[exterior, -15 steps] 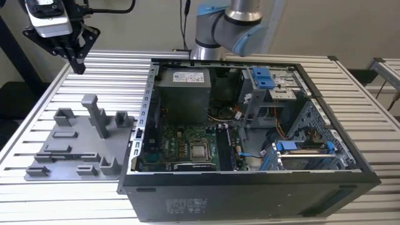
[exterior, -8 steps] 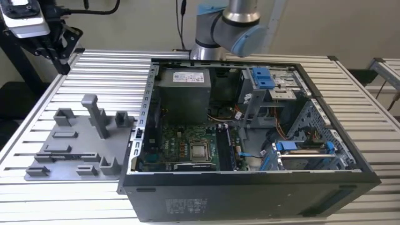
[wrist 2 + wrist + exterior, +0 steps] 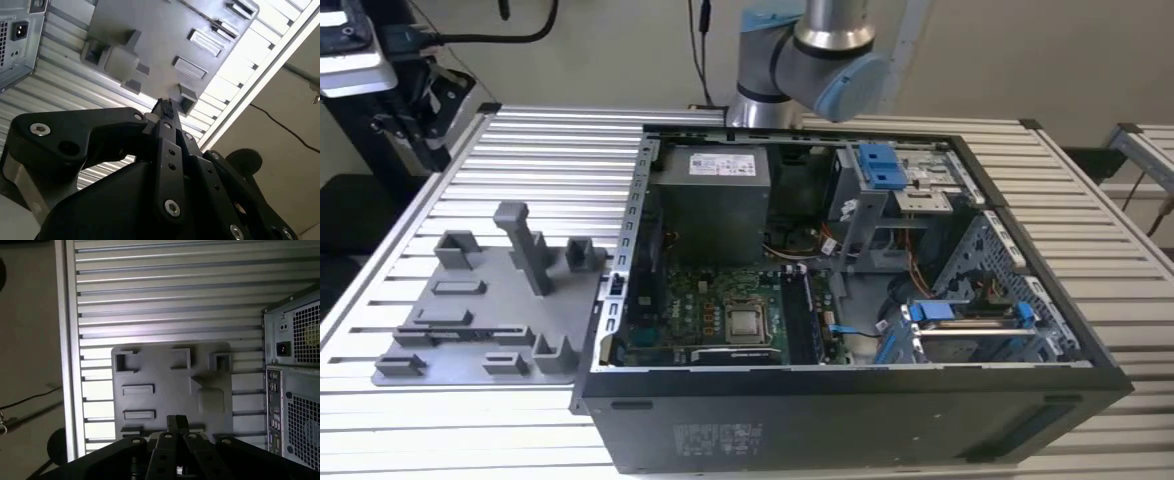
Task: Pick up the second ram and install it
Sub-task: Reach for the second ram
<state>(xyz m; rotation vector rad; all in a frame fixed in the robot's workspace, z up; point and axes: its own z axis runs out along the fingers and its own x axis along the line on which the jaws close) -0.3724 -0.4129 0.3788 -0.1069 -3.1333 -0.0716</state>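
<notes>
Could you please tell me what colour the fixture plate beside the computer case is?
The fixture plate is plain grey, seen best in the exterior view.

Exterior view high, angled down on case, fixture plate; both wrist views overhead past gripper, share fixture plate

We see a ribbed, bright metal table, a matt grey plastic fixture plate, and a matt black gripper with shiny screws.
</notes>
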